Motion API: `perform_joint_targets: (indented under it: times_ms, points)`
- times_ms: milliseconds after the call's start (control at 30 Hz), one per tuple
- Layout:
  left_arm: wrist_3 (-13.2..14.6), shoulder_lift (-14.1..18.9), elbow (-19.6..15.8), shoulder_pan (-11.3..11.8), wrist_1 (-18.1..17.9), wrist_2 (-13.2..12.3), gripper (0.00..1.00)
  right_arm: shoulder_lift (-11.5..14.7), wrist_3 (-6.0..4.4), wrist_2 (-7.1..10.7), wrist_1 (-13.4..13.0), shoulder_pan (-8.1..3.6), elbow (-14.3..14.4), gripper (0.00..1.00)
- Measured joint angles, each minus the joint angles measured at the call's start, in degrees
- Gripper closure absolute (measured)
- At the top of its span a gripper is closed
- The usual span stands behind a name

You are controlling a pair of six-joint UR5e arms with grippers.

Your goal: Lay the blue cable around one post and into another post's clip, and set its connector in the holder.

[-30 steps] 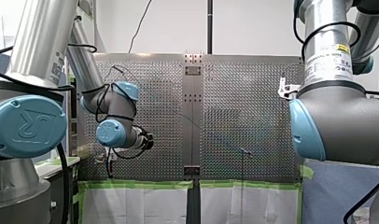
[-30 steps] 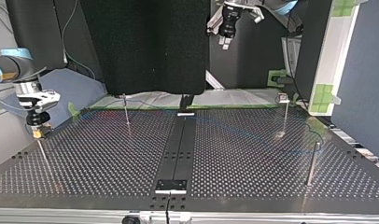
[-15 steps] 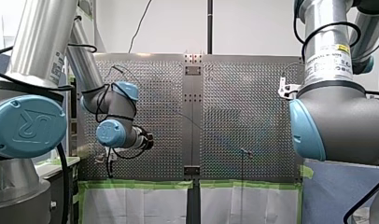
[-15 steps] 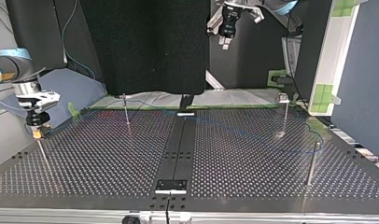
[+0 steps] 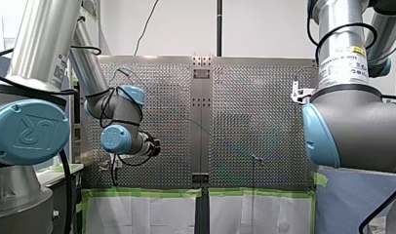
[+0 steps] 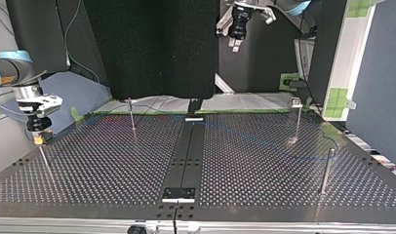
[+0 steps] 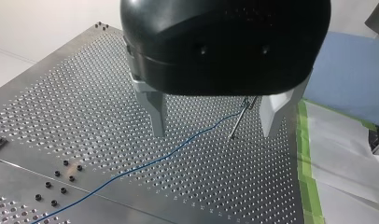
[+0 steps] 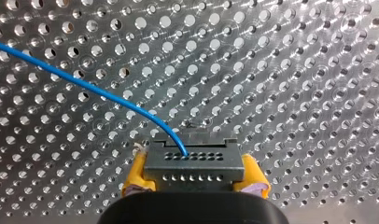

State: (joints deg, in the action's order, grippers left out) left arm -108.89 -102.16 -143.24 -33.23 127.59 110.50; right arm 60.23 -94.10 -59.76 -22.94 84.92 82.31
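Observation:
In the right wrist view my right gripper is shut on a grey connector, clamped between its yellow pads. The blue cable leaves the connector and arcs away over the perforated plate. In the top view this gripper hangs low at the left edge, above a thin post. My left gripper is high at the back, open and empty. In its wrist view its fingers straddle a clip post far below, where the cable runs across the plate.
Further posts stand at the back left, back right and front right of the top view. A dark centre strip carries a small fixture near the front edge. Green tape lines the plate's edge.

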Motion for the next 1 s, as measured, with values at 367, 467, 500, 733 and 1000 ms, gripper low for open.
perform_joint_targets:
  times_ms: [367, 467, 500, 733, 1000]
  points:
    - [0.0, 0.0, 0.02, 0.01, 0.04, 0.0, 0.0, 0.01, 2.74, 0.0, 0.34, -0.02, 0.01, 1.0]
    - [0.0, -0.02, 0.01, 0.02, -0.01, 0.0, 0.0, 0.01, 3.01, 0.03, 0.29, -0.03, 0.0, 1.0]
    - [0.0, -0.01, 0.01, 0.02, -0.03, 0.01, 0.0, 0.0, 3.05, 0.04, 0.27, -0.03, 0.01, 1.0]
    - [0.0, -0.01, 0.04, 0.05, -0.11, 0.01, 0.0, -0.01, 3.07, 0.04, 0.0, -0.04, -0.12, 1.0]
    - [0.0, 0.0, 0.1, 0.07, -0.06, 0.01, 0.0, -0.05, 2.44, 0.26, -0.15, -0.04, -0.29, 1.0]
